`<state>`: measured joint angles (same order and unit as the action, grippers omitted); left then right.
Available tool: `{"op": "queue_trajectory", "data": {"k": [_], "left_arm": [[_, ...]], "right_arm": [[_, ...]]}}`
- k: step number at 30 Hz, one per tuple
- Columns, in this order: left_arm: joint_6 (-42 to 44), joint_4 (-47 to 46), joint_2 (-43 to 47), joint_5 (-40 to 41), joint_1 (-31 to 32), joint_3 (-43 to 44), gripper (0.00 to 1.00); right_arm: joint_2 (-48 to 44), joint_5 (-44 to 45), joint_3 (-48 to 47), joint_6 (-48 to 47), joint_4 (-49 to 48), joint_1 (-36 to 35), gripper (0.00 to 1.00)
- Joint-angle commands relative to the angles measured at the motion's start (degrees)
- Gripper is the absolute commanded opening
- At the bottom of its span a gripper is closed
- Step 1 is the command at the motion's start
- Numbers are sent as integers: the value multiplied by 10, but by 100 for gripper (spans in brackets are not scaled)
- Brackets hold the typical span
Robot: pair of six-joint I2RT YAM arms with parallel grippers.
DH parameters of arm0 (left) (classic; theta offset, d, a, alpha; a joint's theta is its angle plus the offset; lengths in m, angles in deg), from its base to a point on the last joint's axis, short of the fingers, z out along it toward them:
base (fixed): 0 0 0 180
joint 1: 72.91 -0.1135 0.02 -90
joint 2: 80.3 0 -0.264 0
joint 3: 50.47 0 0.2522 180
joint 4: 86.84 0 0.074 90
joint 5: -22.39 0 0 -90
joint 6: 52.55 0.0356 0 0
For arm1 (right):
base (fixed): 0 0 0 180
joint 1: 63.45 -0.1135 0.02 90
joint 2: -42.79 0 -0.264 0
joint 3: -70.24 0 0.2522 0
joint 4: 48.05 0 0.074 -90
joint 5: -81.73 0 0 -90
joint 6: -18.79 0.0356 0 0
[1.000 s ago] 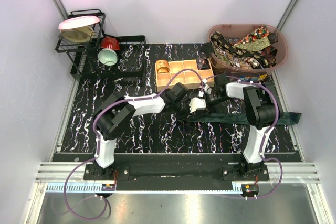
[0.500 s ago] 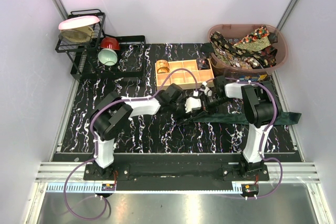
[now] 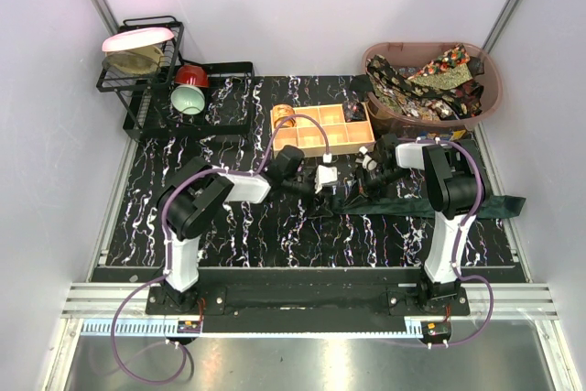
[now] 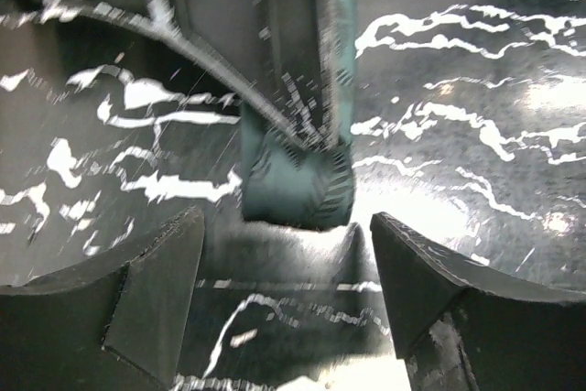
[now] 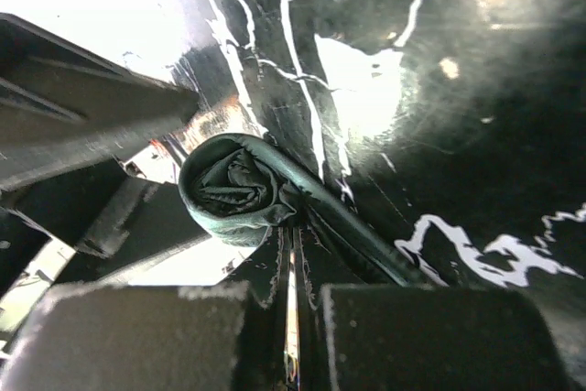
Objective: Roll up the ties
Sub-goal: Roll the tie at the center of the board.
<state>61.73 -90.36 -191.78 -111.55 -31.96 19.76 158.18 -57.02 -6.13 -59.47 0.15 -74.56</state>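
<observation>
The black marbled table (image 3: 238,226) carries the dark green tie (image 3: 430,205), which lies flat toward the right edge. Its left end is wound into a roll (image 5: 233,185).

Left gripper (image 4: 286,235): fingers spread apart, with the roll just ahead of the gap and clear of both.

Right gripper (image 5: 288,295): fingers closed on the tie's strip directly behind the roll.

The patterned ties (image 3: 426,80) lie in the pink basket (image 3: 494,98).
</observation>
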Motion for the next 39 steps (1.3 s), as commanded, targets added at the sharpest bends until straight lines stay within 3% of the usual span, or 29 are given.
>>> {"op": "queue_trajectory", "data": {"k": [1, 6, 9, 13, 16, 17, 19, 20, 24, 26, 32, 39], "left_arm": [[4, -59, -14, -47, 9, 7, 77], [1, -64, -23, -32, 22, 16, 68], [4, -47, -30, -14, 35, 32, 51], [41, 46, -34, 20, 45, 56, 33], [66, 105, -33, 48, 45, 62, 19], [68, 113, -32, 54, 42, 59, 14], [71, 141, -33, 62, 39, 59, 12], [71, 148, -33, 65, 34, 58, 11], [80, 172, -35, 75, 33, 58, 9], [85, 188, -38, 81, 34, 59, 9], [77, 194, -37, 90, 34, 69, 9], [62, 205, -37, 112, 37, 78, 9]], "right_arm": [[27, 113, -4, -29, 5, 1, 0], [41, 97, -10, -32, 7, 1, 0], [45, 88, -13, -35, 8, 1, 0], [20, 57, -19, -45, 9, 2, 0], [-22, 48, -25, -79, 27, 6, 12], [-34, 52, -26, -103, 40, 11, 22], [-66, 53, -30, -137, 62, 17, 32], [-75, 53, -36, -161, 77, 25, 43], [-105, 74, -54, -207, 98, 26, 58], [-91, 67, -77, -210, 114, 26, 58], [-36, -27, -67, -144, 108, 23, 43], [-32, -84, -16, -48, 17, 21, 49]]}}
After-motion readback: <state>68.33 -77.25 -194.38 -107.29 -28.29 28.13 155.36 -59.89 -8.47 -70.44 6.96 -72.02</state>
